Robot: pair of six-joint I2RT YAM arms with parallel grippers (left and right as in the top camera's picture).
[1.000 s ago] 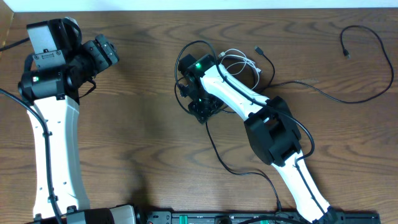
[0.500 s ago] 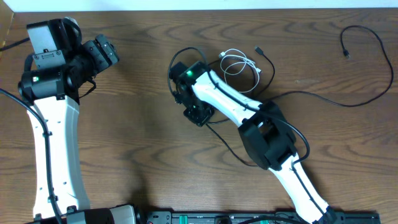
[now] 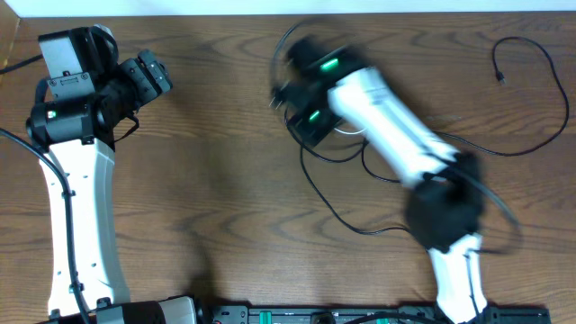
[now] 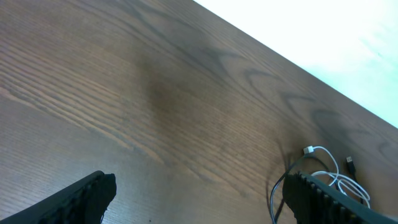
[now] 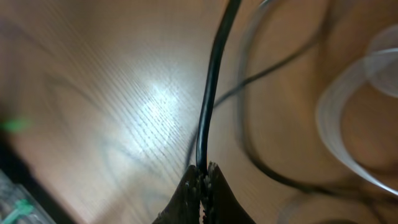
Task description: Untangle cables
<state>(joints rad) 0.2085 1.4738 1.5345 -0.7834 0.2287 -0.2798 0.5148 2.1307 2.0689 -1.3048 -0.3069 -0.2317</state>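
My right gripper (image 5: 204,173) is shut on a thin black cable (image 5: 211,93) and holds it above the table; a blurred white cable (image 5: 339,118) lies to its right. In the overhead view the right gripper (image 3: 286,94) is motion-blurred at the top centre, with the arm's own cable looping above it (image 3: 286,38) and the black cable trailing down the table (image 3: 335,211). The white cable (image 3: 347,130) is mostly hidden under the arm. My left gripper (image 3: 148,76) is open and empty at the far left (image 4: 199,199); the white cable (image 4: 324,167) shows at the right of its view.
Another thin black cable (image 3: 538,63) with a small plug end (image 3: 501,79) lies at the back right. The table's far edge meets a white surface (image 4: 323,37). A black rail (image 3: 297,315) runs along the front edge.
My right arm has swung fast up and to the right from the table's centre, pulling the black cable with it. The left arm has not moved.
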